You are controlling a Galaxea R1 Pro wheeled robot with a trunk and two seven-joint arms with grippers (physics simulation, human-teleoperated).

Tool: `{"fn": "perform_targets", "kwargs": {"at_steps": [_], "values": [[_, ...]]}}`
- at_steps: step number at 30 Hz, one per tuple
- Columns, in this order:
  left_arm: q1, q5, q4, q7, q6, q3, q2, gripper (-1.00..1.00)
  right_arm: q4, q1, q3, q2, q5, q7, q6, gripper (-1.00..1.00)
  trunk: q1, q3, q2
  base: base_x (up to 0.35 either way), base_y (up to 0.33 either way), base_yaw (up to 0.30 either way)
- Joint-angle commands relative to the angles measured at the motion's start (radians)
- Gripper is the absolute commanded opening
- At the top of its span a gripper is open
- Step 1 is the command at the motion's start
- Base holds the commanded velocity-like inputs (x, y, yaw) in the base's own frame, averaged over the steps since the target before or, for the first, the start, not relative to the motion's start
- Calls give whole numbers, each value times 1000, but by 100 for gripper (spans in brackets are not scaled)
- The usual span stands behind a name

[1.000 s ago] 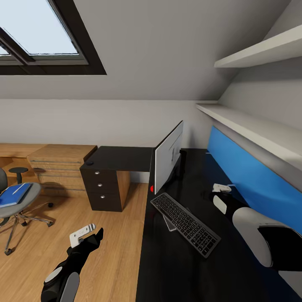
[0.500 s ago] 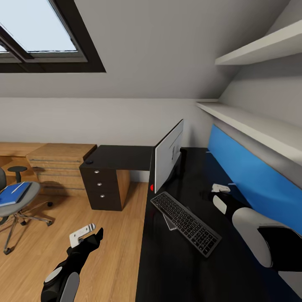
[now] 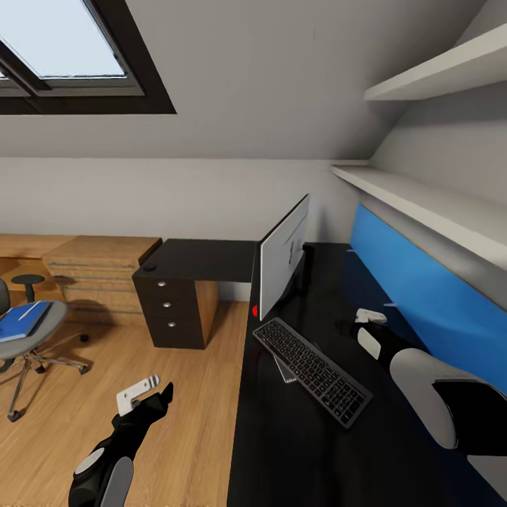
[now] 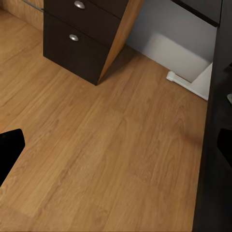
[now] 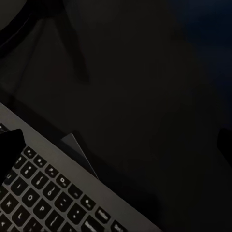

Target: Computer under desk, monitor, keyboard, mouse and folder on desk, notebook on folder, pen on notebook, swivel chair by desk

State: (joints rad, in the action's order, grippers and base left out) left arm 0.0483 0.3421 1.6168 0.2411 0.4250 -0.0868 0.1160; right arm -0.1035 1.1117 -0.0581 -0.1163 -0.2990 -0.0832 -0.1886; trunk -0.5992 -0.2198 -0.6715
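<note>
The keyboard point(image 3: 311, 369) lay at an angle on the glossy black desk point(image 3: 296, 451), its far end just near the foot of the monitor point(image 3: 283, 256), which stood on the desk turned edge-on, grey back to the right and a red dot at its lower near corner. A thin grey pad poked out from under the keyboard's left side; the right wrist view showed the keyboard's point(image 5: 43, 193) keys and that grey corner beneath it. On the far leg of the desk, above the dark drawer unit point(image 3: 170, 310), sat the small black mouse point(image 3: 149, 267). Well to the left, on the wood floor point(image 3: 190, 408), stood the swivel chair point(image 3: 32, 331) with the blue folder point(image 3: 21, 320) on its seat and the pen point(image 3: 29, 310) lying on the folder. The right gripper point(image 3: 371, 316) hovered over the desk to the right of the keyboard, its fingers parted and empty. The left gripper point(image 3: 144, 394) hung over the floor, left of the desk, likewise spread and holding nothing.
</note>
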Motion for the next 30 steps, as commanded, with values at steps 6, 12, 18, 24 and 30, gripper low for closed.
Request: {"fn": "perform_targets", "kwargs": {"at_steps": [6,12,18,24,30], "values": [[1,11,2,6,5,-1,1,100,-1,0,-6,0,-8,-4,-6,100,0,-11,-1,0,0,0],[1,10,2,6,5,-1,1,100,-1,0,-8,1,-8,-4,-6,100,0,-20,-1,0,0,0],[1,10,2,6,5,-43,1,100,1,0,-8,2,-8,-4,-5,100,0,-30,-1,0,0,0],[1,11,2,6,5,-69,2,100,1,0,-8,3,-8,-5,-4,100,0,-39,-1,0,0,0],[1,11,2,6,5,-73,2,100,1,-1,-8,3,-8,-5,-2,100,0,-48,-1,0,0,0]]}}
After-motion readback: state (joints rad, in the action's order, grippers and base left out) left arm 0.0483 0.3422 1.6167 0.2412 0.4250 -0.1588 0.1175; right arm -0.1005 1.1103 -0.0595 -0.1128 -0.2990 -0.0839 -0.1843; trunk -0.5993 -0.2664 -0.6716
